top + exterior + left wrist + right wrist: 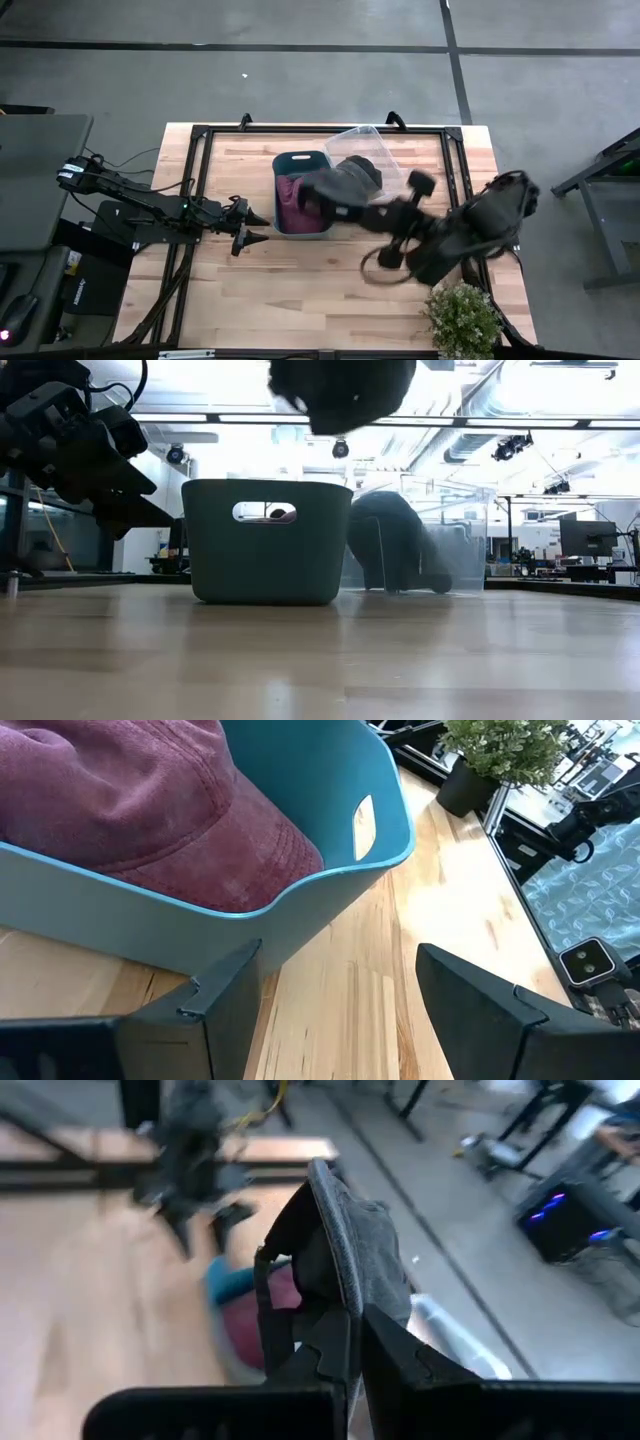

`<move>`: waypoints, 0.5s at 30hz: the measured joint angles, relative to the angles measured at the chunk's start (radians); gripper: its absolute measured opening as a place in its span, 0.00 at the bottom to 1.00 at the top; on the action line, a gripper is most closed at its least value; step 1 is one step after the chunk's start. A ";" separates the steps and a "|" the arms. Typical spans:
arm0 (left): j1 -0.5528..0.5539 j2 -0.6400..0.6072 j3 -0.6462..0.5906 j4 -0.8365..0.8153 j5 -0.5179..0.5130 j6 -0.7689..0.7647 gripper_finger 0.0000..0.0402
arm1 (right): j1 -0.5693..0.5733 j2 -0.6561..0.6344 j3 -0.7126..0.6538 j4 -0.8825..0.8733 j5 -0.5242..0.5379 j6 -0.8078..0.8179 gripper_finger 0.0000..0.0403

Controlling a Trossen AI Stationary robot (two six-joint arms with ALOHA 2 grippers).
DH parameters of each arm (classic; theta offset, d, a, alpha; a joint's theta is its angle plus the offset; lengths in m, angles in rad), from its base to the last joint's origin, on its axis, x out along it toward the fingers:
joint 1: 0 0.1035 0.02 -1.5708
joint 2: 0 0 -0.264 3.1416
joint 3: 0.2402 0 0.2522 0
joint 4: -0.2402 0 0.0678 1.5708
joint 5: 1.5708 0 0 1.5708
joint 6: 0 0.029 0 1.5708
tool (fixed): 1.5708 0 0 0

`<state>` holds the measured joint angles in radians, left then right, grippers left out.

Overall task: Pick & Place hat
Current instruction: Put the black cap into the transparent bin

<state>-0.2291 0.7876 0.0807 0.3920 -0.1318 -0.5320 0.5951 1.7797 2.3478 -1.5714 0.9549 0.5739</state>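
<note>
Dark grey fabric cap point(350, 1250) pinched between the shut fingers of the right gripper point(352, 1342), carried in the air above the teal plastic bin point(303, 193). High view: same cap point(345, 182) over the bin's right edge, overlapping the clear plastic container point(372, 152) behind it. Low view: cap point(340, 392) hanging high over the bin point(267, 540), well clear of its rim. Right arm point(455, 232) reaching in diagonally from the table's right side, near the small potted green plant point(464, 320) at the front right corner.

Maroon fabric cap point(140, 815) already lying inside the teal bin point(330, 890), filling much of it; also visible from above as a dark red patch point(290, 200). Another dark hat-like shape point(392, 545) inside the clear container point(455, 545), behind and to the right of the bin in the low view.

Left gripper point(250, 229) low over the light wooden tabletop point(300, 290), just beside the bin's left wall, fingers point(215, 1000) spread apart and holding nothing. Bare wood visible between them in the left wrist view, bin wall close ahead.
</note>
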 joint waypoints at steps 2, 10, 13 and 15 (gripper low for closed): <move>0.000 0.000 0.000 0.000 0.000 0.000 0.61 | -0.022 -0.036 0.000 0.000 0.031 -0.015 0.01; 0.000 0.000 0.000 0.000 0.000 0.000 0.61 | -0.188 -0.106 0.000 0.000 -0.020 -0.066 0.01; 0.000 0.000 0.000 0.000 0.000 0.000 0.61 | -0.259 -0.107 0.000 0.000 -0.055 -0.099 0.01; 0.000 0.000 0.000 0.000 0.000 0.000 0.61 | -0.306 -0.106 0.000 0.000 -0.076 -0.122 0.01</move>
<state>-0.2294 0.7875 0.0807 0.3920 -0.1314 -0.5320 0.2895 1.6733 2.3478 -1.5715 0.8789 0.4522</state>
